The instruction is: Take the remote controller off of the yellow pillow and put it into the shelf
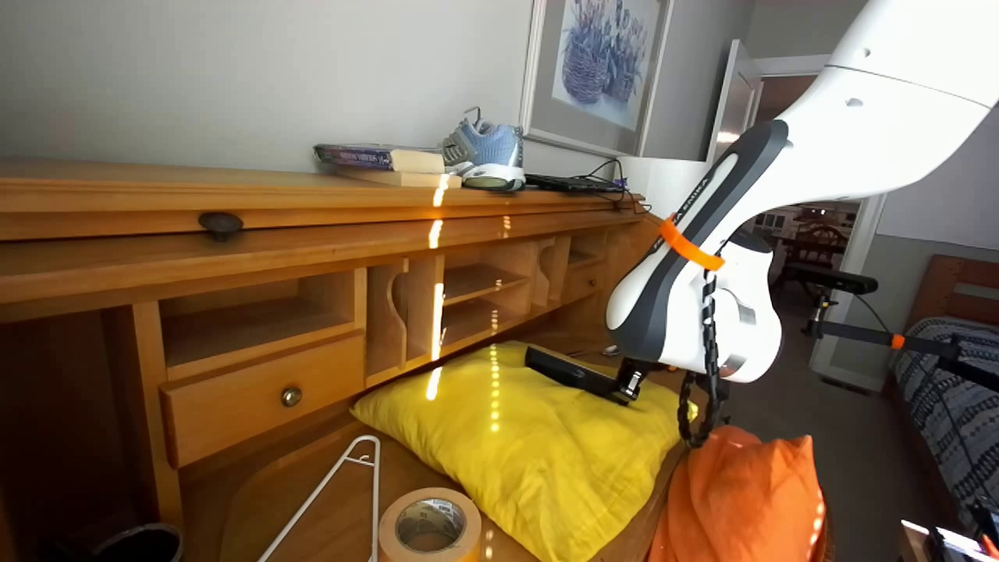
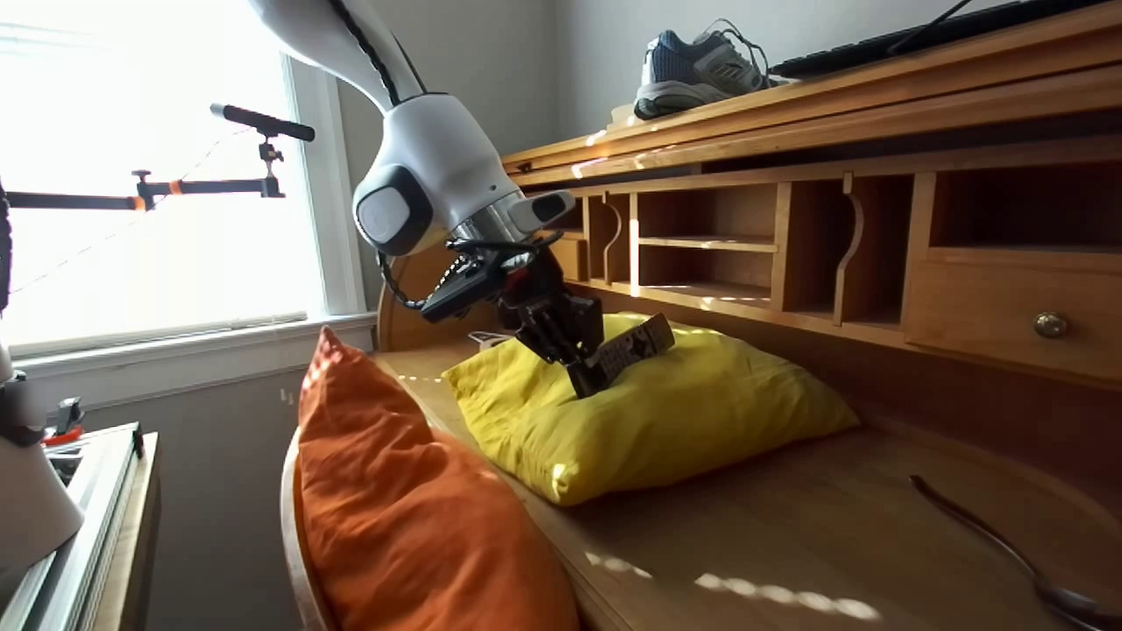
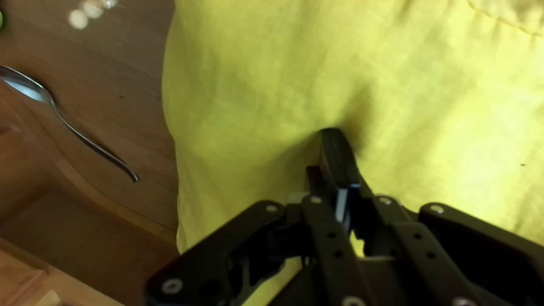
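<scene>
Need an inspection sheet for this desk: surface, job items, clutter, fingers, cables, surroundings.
Surface: wooden desktop, sunlit in patches, bearing the yellow pillow.
Remote controller: on edge over the yellow pillow; contact unclear.
Shelf: narrow compartment; remote controller not yet in it.
Clutter: white hanger, tape roll and spoon on the desktop; orange cloth at its edge.
Fingers: closed on the remote controller.
Cables: black braided cable hanging near the fingers; thin cord over the keyboard.
Surroundings: shoe, books and keyboard on the upper ledge; window and bed beyond.
</scene>
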Controlling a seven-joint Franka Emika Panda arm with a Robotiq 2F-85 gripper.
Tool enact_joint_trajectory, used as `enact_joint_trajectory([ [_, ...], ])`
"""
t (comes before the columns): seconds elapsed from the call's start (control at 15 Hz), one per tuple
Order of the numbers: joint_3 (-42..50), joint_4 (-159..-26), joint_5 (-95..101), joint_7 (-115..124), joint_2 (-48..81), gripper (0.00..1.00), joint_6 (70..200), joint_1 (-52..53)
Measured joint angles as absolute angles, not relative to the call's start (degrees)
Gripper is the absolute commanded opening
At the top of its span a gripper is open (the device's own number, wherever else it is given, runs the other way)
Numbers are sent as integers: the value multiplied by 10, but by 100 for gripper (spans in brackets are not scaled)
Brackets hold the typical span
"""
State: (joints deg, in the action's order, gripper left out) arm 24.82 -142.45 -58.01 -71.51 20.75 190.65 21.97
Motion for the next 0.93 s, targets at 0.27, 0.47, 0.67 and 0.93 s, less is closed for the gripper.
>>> enact_joint_trajectory([
  [0.27, 276, -1427, -580, -714, 200, 4, 1907, 261],
  [0.47, 300, -1433, -580, -715, 189, 4, 1907, 299],
  [0.67, 322, -1433, -580, -722, 179, 4, 1913, 331],
  [0.93, 348, -1429, -579, -744, 175, 4, 1934, 364],
])
